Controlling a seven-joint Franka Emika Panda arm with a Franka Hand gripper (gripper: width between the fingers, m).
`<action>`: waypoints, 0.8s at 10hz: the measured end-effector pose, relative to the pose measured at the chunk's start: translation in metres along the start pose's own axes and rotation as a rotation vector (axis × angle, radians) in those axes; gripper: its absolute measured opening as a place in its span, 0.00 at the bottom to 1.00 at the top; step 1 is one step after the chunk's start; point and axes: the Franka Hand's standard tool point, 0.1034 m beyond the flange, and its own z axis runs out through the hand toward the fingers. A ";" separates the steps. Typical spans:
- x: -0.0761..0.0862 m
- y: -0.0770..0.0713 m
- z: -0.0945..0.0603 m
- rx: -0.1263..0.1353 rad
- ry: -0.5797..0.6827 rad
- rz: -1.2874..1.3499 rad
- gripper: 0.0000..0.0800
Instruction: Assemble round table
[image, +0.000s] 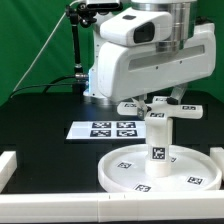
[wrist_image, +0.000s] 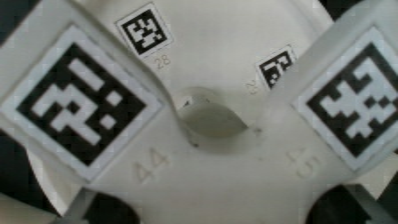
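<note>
The arm (image: 150, 55) is clad in smooth, glossy white shells with rounded, bulging contours and faint grey seams where one shell meets the next. On its upper block sits a dark oval inset (image: 143, 32), and beside it, at the top of the exterior view, rises a dull grey metallic cylinder (image: 181, 14). The hand (image: 150, 100) under the broad white casing is white as well, with darker parts low down that are too small to make out.

Shows the cross (wrist_image: 199, 165) close up, filling the frame. Bears two big tags (wrist_image: 80, 100) on neighbouring arms, two smaller ones beyond. Has a round post below, seen between the arms. Leaves dark gaps between arms.
</note>
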 end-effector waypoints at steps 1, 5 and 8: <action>0.001 0.000 0.000 -0.001 0.002 -0.001 0.56; 0.003 0.003 -0.001 -0.011 0.020 -0.002 0.56; 0.003 0.003 -0.001 -0.011 0.020 0.007 0.56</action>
